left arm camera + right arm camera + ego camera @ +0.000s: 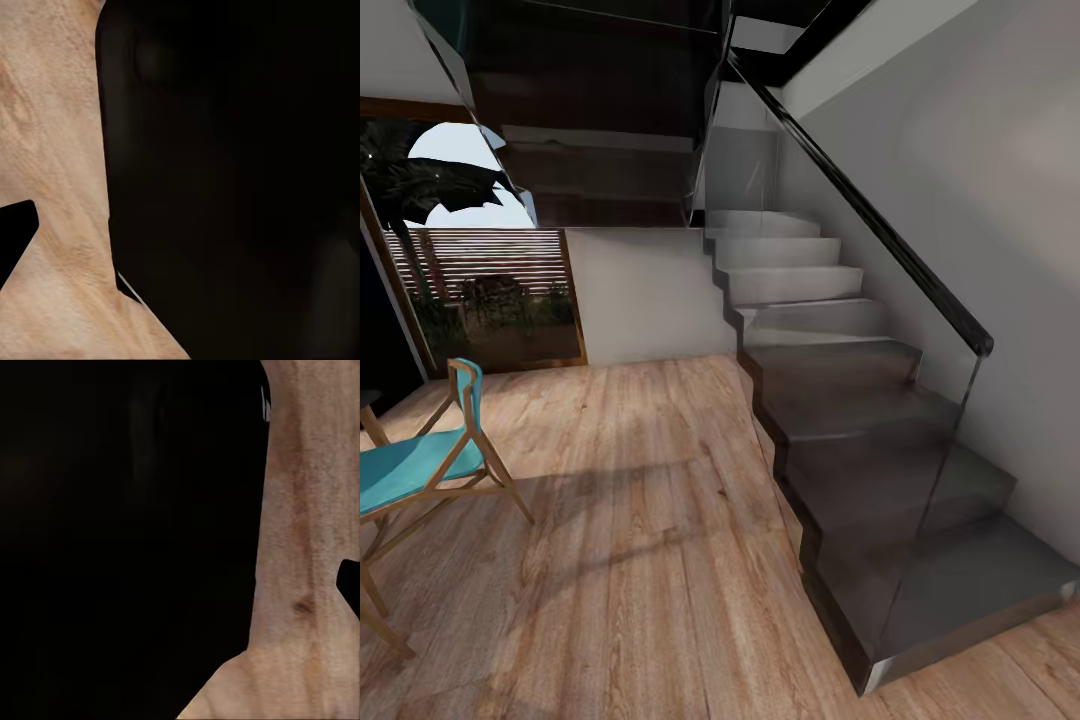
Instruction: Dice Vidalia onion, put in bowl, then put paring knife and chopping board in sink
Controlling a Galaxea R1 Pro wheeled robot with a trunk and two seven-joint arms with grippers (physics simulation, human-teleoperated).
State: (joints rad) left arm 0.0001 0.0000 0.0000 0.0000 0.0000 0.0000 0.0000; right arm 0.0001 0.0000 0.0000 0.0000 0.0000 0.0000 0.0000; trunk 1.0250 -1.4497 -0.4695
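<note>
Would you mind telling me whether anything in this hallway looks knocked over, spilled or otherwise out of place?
Nothing stands out. The teal chair stands upright on the wood floor, the grey staircase and its black handrail look intact, and I see no spill or debris.

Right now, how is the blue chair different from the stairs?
The chair has a turquoise seat and back on thin light-wood legs; the stairs are solid grey blocks. The chair sits at the left of the head view, cut off by the picture's edge; the stairs climb along the white wall at the right. The stairs have a glass panel with a dark handrail; the chair has none. Both stand on the wooden floor.
</note>
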